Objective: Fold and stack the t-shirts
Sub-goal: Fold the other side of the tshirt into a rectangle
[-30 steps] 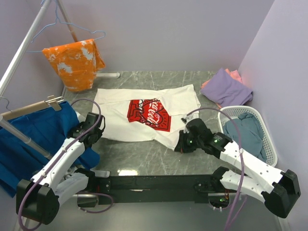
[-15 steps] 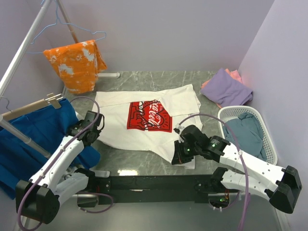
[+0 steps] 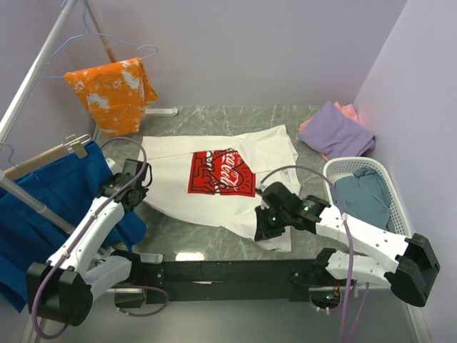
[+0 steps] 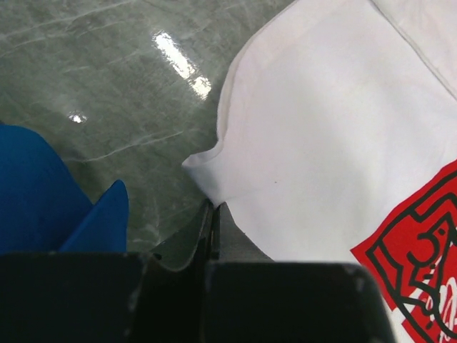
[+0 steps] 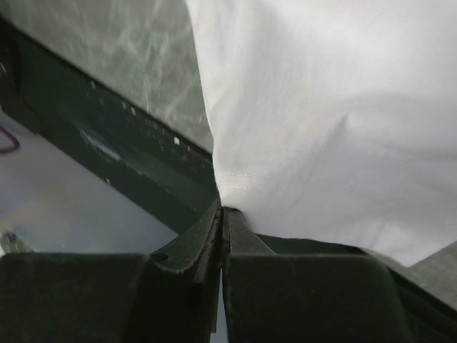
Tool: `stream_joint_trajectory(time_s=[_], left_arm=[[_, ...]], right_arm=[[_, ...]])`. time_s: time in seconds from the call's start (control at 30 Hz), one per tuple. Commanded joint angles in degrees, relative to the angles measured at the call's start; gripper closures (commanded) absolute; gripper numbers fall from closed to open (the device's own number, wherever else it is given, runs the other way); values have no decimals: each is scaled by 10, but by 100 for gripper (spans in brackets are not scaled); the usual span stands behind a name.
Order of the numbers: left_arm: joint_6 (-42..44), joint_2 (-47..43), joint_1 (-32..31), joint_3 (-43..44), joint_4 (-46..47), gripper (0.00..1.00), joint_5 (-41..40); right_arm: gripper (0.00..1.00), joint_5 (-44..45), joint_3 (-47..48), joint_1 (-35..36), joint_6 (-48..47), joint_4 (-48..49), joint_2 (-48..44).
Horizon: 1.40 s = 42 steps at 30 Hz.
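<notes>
The white t-shirt (image 3: 214, 153) with the red-and-white square print lies spread on the marble table (image 3: 193, 232). My left gripper (image 3: 136, 187) is shut on its left edge; in the left wrist view the jaws (image 4: 213, 214) pinch a corner of white cloth (image 4: 328, 143). My right gripper (image 3: 265, 227) is shut on the shirt's lower right hem, shown in the right wrist view (image 5: 223, 209) with the cloth (image 5: 321, 107) held up just short of the table's near edge. A purple t-shirt (image 3: 337, 132) lies on a salmon-pink one (image 3: 349, 111) at back right. A grey-blue t-shirt (image 3: 364, 194) fills the basket.
A white laundry basket (image 3: 398, 207) stands at the right. An orange splotched garment (image 3: 111, 89) and a bright blue cloth (image 3: 50, 200) hang on a rack at the left. The black arm-mount rail (image 3: 221, 271) runs along the near edge.
My right gripper has pulled the shirt's lower right hem toward the near edge. My left gripper has shifted slightly back and left with its corner. The shirt lies more stretched out.
</notes>
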Motion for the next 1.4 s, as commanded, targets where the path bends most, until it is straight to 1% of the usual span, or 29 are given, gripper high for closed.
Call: stream_joint_trajectory(time_s=[0.0, 0.27, 0.5, 0.57, 0.67, 0.97, 1.0, 1.03, 1.07, 1.13, 1.17, 1.2, 1.27, 1.3, 1.37], left_arm=[[30, 43, 4, 10, 51, 99, -8], [71, 124, 11, 61, 98, 99, -38], [114, 213, 35, 127, 137, 99, -41], [126, 235, 40, 146, 146, 99, -36], [140, 292, 47, 170, 156, 99, -29], [165, 437, 56, 233, 190, 99, -15], [167, 447, 56, 238, 193, 99, -16], [169, 456, 57, 244, 198, 99, -14], [168, 472, 57, 254, 199, 99, -13], [166, 487, 58, 265, 200, 99, -13], [165, 495, 59, 273, 200, 99, -17], [169, 499, 59, 274, 203, 99, -17], [168, 501, 59, 278, 201, 97, -27], [172, 498, 59, 276, 202, 97, -28], [172, 487, 59, 268, 208, 95, -33]], right_arm=[[97, 69, 62, -39, -21, 2, 0], [97, 81, 108, -127, -72, 1, 69], [97, 76, 156, -163, -115, 0, 159], [97, 82, 181, -170, -123, -5, 180], [97, 90, 218, -189, -143, -11, 222], [95, 119, 344, -247, -184, -7, 381], [91, 139, 374, -248, -181, -14, 410], [71, 163, 385, -248, -180, -11, 420], [62, 176, 392, -252, -175, 1, 426], [62, 191, 423, -258, -170, 9, 454], [58, 240, 432, -261, -155, 12, 461], [49, 261, 448, -264, -149, 11, 467], [41, 318, 454, -264, -141, 7, 454], [40, 309, 435, -268, -146, 24, 415], [34, 286, 416, -269, -165, 29, 371]])
